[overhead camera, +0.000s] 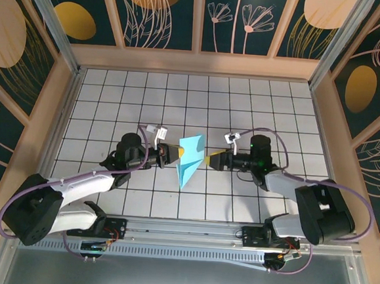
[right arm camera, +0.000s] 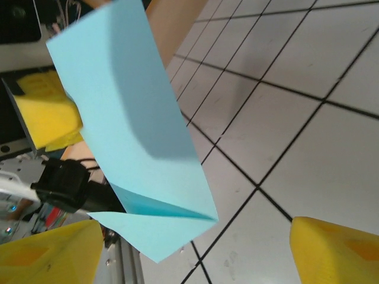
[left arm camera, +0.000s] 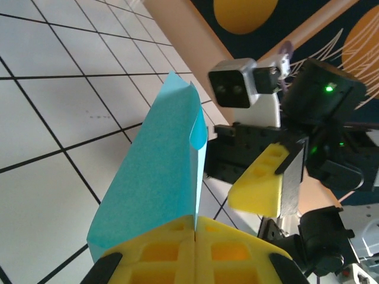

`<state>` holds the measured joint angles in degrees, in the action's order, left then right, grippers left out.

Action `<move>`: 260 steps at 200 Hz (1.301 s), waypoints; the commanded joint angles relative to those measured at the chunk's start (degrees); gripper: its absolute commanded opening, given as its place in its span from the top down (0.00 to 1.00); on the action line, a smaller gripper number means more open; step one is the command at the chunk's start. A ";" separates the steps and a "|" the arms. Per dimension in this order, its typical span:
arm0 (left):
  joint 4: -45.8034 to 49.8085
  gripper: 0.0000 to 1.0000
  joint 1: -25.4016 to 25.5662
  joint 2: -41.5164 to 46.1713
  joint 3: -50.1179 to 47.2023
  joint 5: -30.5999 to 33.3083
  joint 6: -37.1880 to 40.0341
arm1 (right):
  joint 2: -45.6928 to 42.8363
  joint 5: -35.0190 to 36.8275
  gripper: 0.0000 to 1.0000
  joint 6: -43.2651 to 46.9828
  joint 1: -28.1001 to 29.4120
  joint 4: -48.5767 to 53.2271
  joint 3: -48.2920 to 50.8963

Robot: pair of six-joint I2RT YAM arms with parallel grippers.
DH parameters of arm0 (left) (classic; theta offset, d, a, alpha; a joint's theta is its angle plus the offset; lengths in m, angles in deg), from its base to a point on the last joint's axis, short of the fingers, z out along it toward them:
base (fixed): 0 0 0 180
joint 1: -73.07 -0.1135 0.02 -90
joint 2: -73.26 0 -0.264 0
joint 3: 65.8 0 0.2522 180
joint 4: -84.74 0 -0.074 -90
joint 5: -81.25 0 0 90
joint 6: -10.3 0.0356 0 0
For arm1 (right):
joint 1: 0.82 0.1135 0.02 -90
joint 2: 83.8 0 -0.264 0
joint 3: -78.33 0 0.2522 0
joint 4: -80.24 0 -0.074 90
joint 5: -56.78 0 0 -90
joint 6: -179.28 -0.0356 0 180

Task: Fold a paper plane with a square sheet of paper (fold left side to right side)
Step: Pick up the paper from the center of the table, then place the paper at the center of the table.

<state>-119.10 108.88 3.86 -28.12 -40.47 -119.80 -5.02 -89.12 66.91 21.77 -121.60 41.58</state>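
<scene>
While left jaws pinch folded paper (overhead camera: 190, 160), right jaws gape.

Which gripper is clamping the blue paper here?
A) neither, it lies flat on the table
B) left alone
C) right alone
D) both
B: the left gripper has its yellow fingers closed together on the edge of the paper, while the right gripper has its fingers wide apart.
</scene>
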 commanded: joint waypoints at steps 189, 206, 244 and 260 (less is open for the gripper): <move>-0.98 1.00 0.35 -6.64 0.86 1.23 -0.35 | 6.17 -1.02 0.59 5.91 2.10 5.74 -10.70; -0.81 1.00 0.35 -7.13 0.91 1.15 -0.21 | 6.82 0.31 0.67 5.94 2.04 6.49 -11.12; 0.98 0.83 0.31 -7.93 0.61 2.97 0.66 | 9.45 3.38 0.99 5.27 2.17 9.21 -12.39; 3.09 0.62 0.32 -7.42 0.52 6.18 1.58 | 11.17 5.65 1.00 4.71 2.31 11.45 -13.05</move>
<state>-118.43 108.88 -3.46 -28.36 -38.05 -119.86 3.57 -87.02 71.98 24.02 -113.95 30.35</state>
